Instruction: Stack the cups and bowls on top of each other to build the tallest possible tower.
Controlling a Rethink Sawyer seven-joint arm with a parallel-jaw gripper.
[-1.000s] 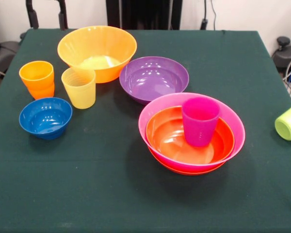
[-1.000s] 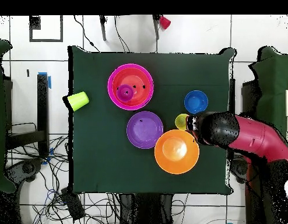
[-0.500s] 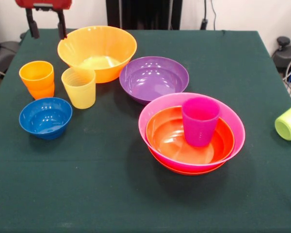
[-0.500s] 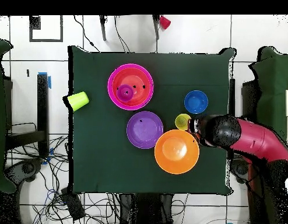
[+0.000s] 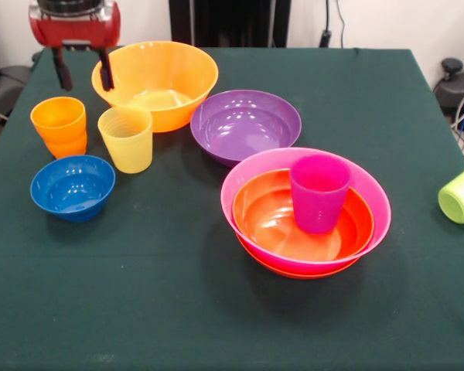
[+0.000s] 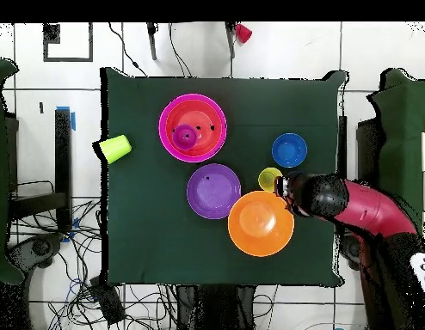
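Note:
My gripper (image 5: 84, 76) hangs open and empty at the far left, just above and behind the orange cups (image 5: 59, 124), which stand nested. In the overhead view the arm (image 6: 336, 198) covers them. Beside them stand the yellow cup (image 5: 126, 139) and the small blue bowl (image 5: 72, 185). The tower is a pink bowl (image 5: 255, 166) holding a red-orange bowl (image 5: 267, 220) with the magenta cup (image 5: 319, 193) upright inside; another red-orange rim shows beneath it. The big yellow-orange bowl (image 5: 155, 81) and the purple bowl (image 5: 246, 124) stand rim to rim. The lime green cup (image 5: 462, 193) lies on its side.
The green cloth table (image 5: 216, 325) ends close to the lime green cup (image 6: 115, 149) at one side. In the overhead view the yellow cup (image 6: 269, 179) sits right by the arm's head. A small red thing (image 6: 243, 33) lies on the floor beyond the table.
The gripper has come down into the front view, from only fingertips at the top edge to hanging just above the orange cups. Nothing on the table has moved.

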